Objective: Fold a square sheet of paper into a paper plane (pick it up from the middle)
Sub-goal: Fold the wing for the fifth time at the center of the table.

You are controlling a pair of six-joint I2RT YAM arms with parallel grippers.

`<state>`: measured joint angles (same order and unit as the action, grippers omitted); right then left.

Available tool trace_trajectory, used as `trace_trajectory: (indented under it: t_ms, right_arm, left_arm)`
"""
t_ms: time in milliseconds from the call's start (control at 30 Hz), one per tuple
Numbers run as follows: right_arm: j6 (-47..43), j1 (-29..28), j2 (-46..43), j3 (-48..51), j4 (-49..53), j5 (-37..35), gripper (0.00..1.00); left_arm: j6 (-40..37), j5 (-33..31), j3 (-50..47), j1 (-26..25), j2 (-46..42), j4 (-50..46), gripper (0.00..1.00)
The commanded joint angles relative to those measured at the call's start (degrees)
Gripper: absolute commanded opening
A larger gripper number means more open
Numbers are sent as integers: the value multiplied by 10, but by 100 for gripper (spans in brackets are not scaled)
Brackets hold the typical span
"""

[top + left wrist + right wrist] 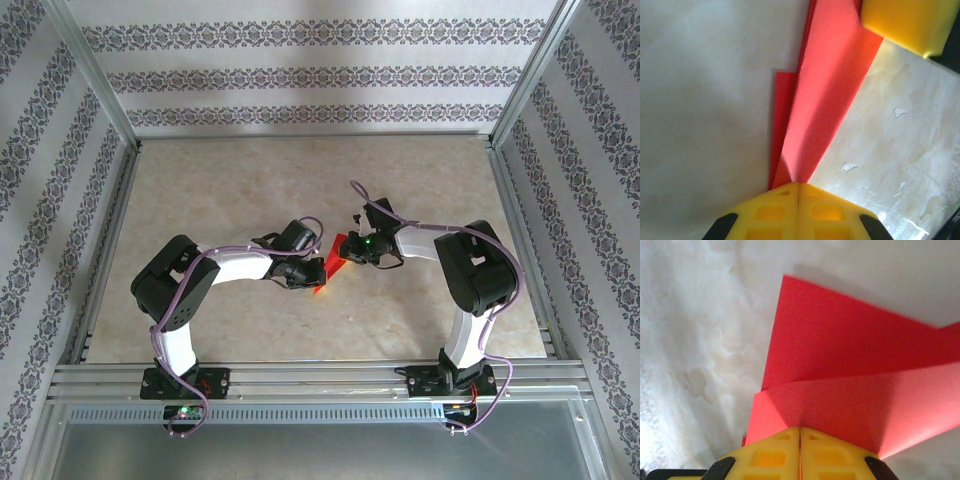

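The square sheet of paper is folded into a narrow red dart with layered flaps, the paper plane (336,262), held just above the table's middle between both grippers. My left gripper (306,276) is shut on its pointed near end. In the left wrist view the paper plane (825,100) runs up from my shut left gripper (799,184) to the right gripper's yellow fingers (905,22). My right gripper (356,250) is letting go of the other end. In the right wrist view the wider flaps of the paper plane (850,370) fan out from my right gripper (800,429).
The beige marbled table (250,180) is walled by patterned panels at the back and sides (320,75). Aluminium posts (95,70) stand at the corners and a metal rail (320,376) carries both arm bases along the near edge.
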<state>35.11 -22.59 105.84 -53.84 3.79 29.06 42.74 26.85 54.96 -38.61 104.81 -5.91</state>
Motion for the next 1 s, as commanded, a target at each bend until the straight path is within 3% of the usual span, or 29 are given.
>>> trace_trajectory:
  t_ms: [0,667,967]
  right_arm:
    - [-38,15,18,-24,16,-31,9]
    - [-21,148,70,-77,-28,-7,10]
    - [-27,136,-62,-26,-27,2,12]
  left_arm:
    - [-14,-24,-28,1,11,-86,0]
    - [-20,-21,-31,1,11,-89,0]
    - [-21,-19,-14,1,12,-91,0]
